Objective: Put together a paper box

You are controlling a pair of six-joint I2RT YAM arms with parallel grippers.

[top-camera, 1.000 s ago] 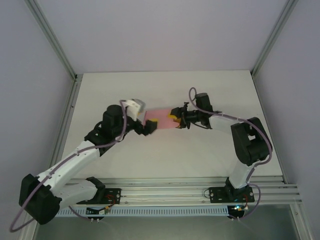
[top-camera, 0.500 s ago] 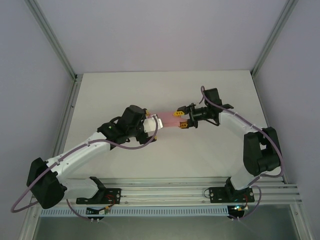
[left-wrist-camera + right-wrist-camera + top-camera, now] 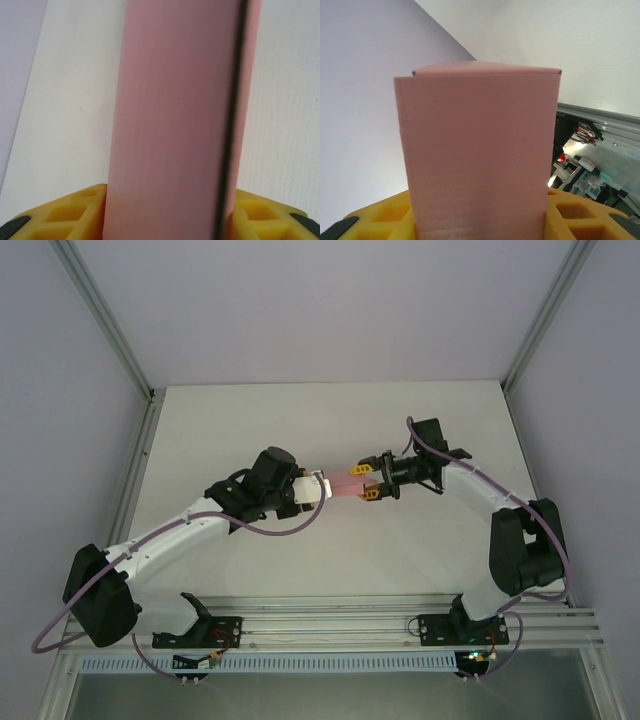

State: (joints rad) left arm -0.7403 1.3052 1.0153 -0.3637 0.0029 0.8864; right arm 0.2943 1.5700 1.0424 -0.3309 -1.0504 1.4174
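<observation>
Left gripper (image 3: 322,486) now on one paper box (image 3: 342,485), opposite right gripper (image 3: 368,481)

Both arms, the left arm (image 3: 165,537) and the right arm (image 3: 478,486), are white shells linked by chunky black joint housings. A thin purple-grey cable (image 3: 262,533) loops along each one. Just behind the left claw (image 3: 322,487) sits a white block; behind the right claw (image 3: 366,481) the wrist is black. The fingers (image 3: 55,220) are yellow, moulded in a recessed grid with black corners. Black base plates (image 3: 205,630) carry the arms.
</observation>
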